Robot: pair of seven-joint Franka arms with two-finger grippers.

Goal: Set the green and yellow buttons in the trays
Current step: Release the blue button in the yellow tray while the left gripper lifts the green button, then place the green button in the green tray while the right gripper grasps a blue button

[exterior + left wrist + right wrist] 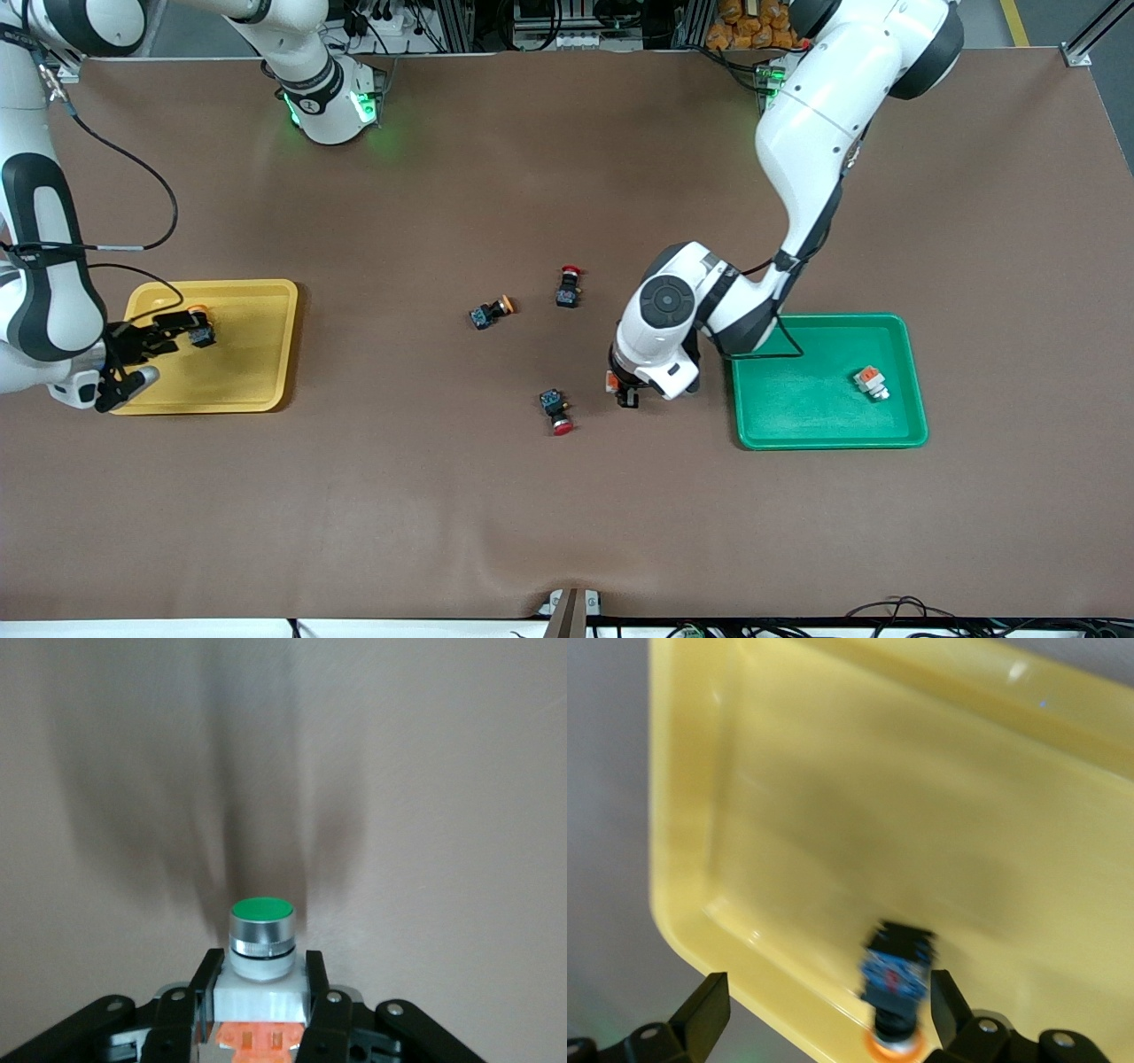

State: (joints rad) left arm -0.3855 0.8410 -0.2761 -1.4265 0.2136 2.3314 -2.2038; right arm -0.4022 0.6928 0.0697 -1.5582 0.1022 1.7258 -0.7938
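Note:
My left gripper (625, 392) is shut on a white-bodied button with a green cap and orange base (261, 943), held low over the bare table beside the green tray (797, 416). In the left wrist view the gripper (263, 985) clamps the white body from both sides. A second white button (871, 381) lies in the green tray. My right gripper (164, 348) is open over the yellow tray (252, 363). A black button with an orange-yellow cap (201, 330) lies in that tray, close to one finger; in the right wrist view it (897, 979) shows between the spread fingers of the gripper (828, 1014). Another black, orange-capped button (490, 312) lies mid-table.
Two black switches with red caps lie mid-table, one (569, 285) beside the orange-capped button, one (556, 412) nearer the front camera, close to my left gripper. The brown mat spreads wide around the trays.

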